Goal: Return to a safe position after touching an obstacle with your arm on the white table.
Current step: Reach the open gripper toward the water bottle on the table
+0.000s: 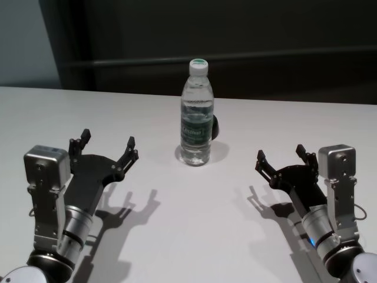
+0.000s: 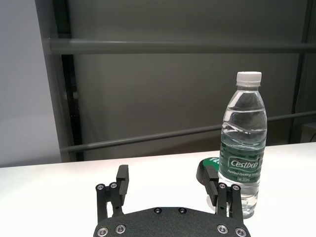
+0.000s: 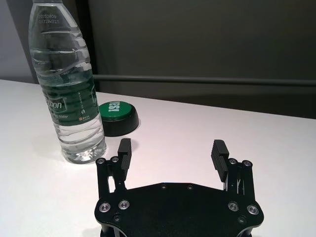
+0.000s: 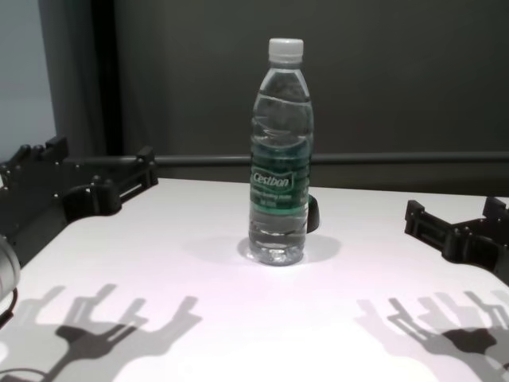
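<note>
The water bottle (image 1: 195, 115) is seen standing upright near the middle of the white table (image 1: 188, 236), well apart from both arms. In the head view the left gripper (image 1: 108, 146) is being held above the table on the robot's left of the bottle, its fingers spread wide with nothing between them. The right gripper (image 1: 283, 157) is being held above the table on the robot's right, its fingers likewise parted and empty. Shadows of both grippers are being cast on the tabletop.

A small dark rounded object (image 1: 216, 127) is barely being glimpsed behind the bottle in the head and chest views, where only a dark edge shows. Its green top with white lettering is being shown plainly only in the right wrist view (image 3: 117, 117), where it is lying just beside and behind the bottle (image 3: 66, 86). The full "Cestbon" label is being read best in the left wrist view (image 2: 243, 145), with the bottle's white cap (image 2: 249, 78) also shown. The cap is being cut off at the edge of the right wrist view.
</note>
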